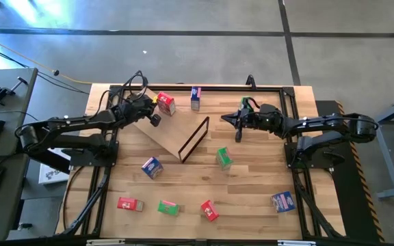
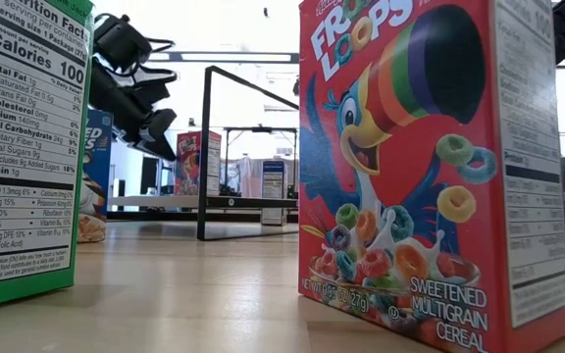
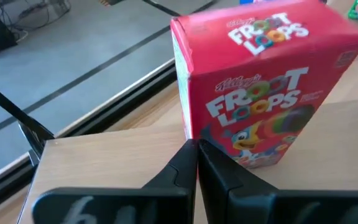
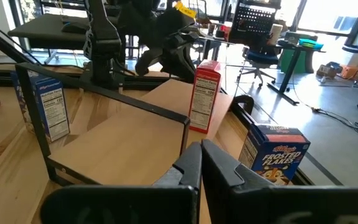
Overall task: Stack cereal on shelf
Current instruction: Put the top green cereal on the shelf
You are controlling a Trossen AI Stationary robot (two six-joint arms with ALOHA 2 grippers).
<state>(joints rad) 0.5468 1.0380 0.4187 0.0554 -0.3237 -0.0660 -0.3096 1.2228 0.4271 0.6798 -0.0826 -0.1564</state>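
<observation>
The shelf, a tan plywood panel (image 1: 169, 130) with a dark metal frame (image 1: 194, 139) at its near-right end, lies askew at the table's middle. A red cereal box (image 1: 166, 104) stands upright on the panel's far corner and also shows in the left wrist view (image 3: 260, 81). My left gripper (image 3: 196, 152) is shut, its tips right in front of that box's lower edge. My right gripper (image 4: 201, 152) is shut and empty, to the right of the frame (image 4: 104, 93), above the table. Other cereal boxes lie scattered on the table. My left gripper's shut fingertips (image 3: 188, 155) stand at the red box's lower front corner (image 3: 194, 134), coming level across the panel. I cannot tell whether they touch the box. The box stands upright on the panel.
A blue box (image 1: 195, 98) stands at the far edge. A blue box (image 1: 152, 166) and a green box (image 1: 223, 158) lie mid-table. A red (image 1: 130, 203), a green (image 1: 168, 207), a red (image 1: 209, 210) and a blue box (image 1: 282, 200) lie along the near edge.
</observation>
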